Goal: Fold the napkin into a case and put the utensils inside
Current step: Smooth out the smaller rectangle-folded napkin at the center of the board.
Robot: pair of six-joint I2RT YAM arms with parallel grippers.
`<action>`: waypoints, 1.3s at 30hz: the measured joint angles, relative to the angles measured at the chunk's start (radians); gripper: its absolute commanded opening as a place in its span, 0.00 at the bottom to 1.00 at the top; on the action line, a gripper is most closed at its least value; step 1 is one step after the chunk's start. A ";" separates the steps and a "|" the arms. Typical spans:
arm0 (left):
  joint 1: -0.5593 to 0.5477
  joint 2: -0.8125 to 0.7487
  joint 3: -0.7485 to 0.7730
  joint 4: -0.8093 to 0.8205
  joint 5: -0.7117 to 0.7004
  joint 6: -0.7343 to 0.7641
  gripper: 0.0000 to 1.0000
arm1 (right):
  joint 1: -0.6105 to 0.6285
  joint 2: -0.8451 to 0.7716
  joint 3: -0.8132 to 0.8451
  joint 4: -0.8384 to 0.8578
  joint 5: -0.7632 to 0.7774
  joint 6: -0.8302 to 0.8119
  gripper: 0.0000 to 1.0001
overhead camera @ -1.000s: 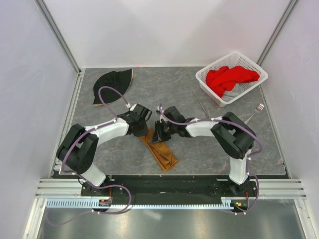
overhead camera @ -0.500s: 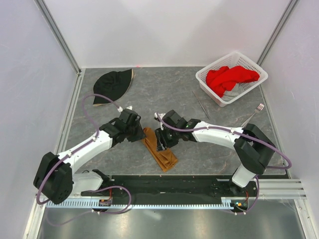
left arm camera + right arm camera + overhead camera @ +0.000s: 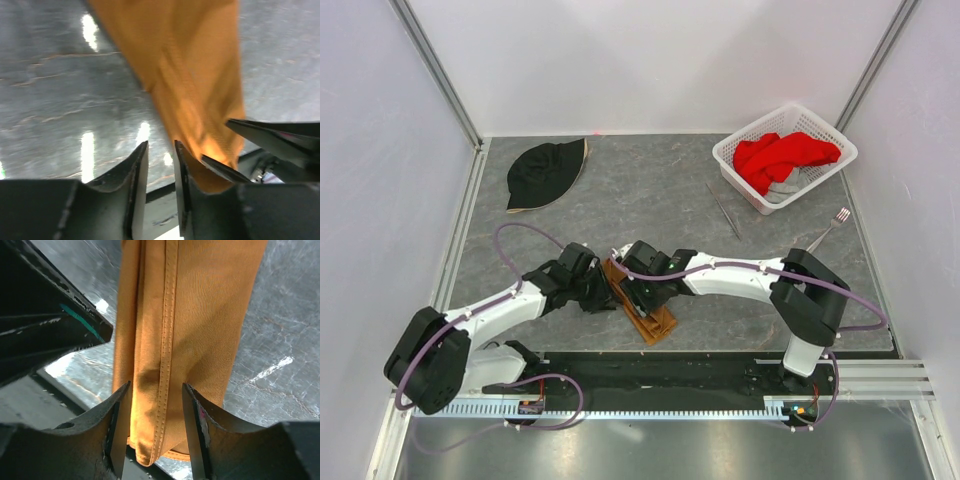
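The napkin (image 3: 656, 323) lies folded into a narrow orange-brown strip near the table's front edge. My left gripper (image 3: 611, 294) is low beside its left edge. In the left wrist view this gripper (image 3: 161, 160) is open, with bare table in the gap and the napkin (image 3: 190, 75) just right of it. My right gripper (image 3: 638, 296) is open astride the strip; the right wrist view shows the hemmed cloth (image 3: 200, 300) lying between the fingertips of that gripper (image 3: 156, 410). The knife (image 3: 723, 210) and fork (image 3: 830, 228) lie far right, apart from both grippers.
A white basket (image 3: 826, 128) holding a red cloth (image 3: 785, 155) stands at the back right. A black hat (image 3: 545, 172) lies at the back left. The strip's near end stops just short of the black front rail (image 3: 720, 358). White walls enclose the table.
Both grippers have opened and slid along the strip toward its near end. Both arms have moved toward the front of the table.
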 measured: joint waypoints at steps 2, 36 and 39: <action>-0.002 0.008 0.000 0.028 0.014 -0.013 0.36 | 0.009 0.012 0.002 -0.010 0.016 -0.004 0.52; -0.042 0.091 -0.067 0.159 0.006 -0.107 0.12 | 0.100 0.084 0.059 -0.064 0.179 0.021 0.03; -0.046 0.091 -0.069 0.166 0.004 -0.113 0.10 | 0.100 0.084 0.074 -0.093 0.185 0.029 0.00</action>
